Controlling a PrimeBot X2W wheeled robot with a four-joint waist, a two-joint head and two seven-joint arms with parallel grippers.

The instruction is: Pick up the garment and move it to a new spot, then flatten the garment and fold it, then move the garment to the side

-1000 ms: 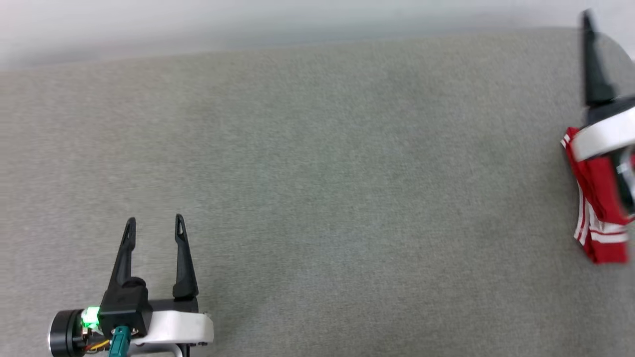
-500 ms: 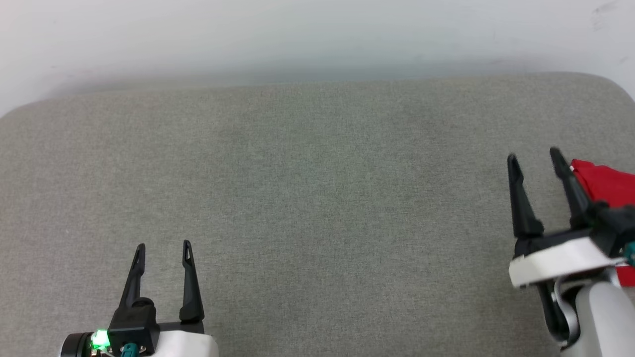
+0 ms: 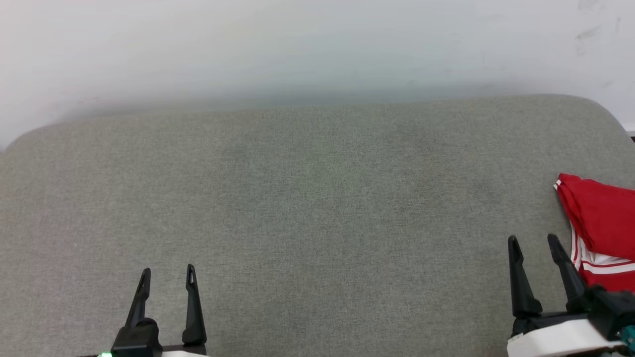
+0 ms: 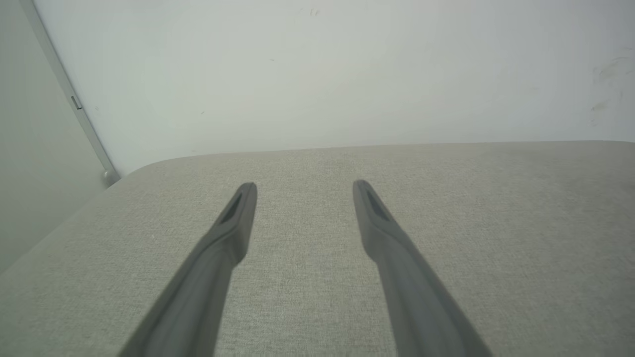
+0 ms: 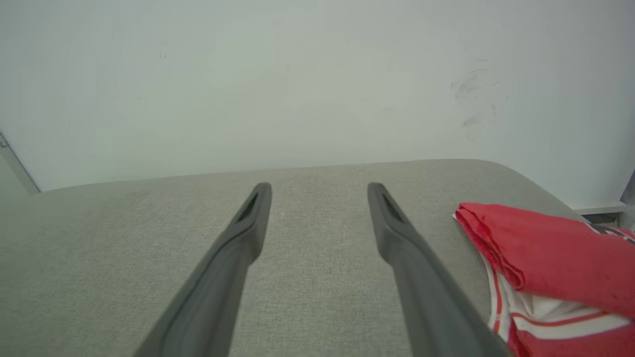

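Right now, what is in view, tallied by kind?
Red soft jersey garment with white striped trim, folded: 1
Dark two-fingered grippers, open: 2 (left gripper, right gripper)
Grey fabric surface: 1
Total: 4

Head view: left pincer low at the lower left, dark fingers pointing up-frame, jaws spread wide, black wrist block just clearing the bottom edge. The right pincer at lower right sits higher in frame, tips leaning slightly left, jaws equally wide, white wrist cuff below them. Both wrist views confirm each pair of fingers standing well apart.
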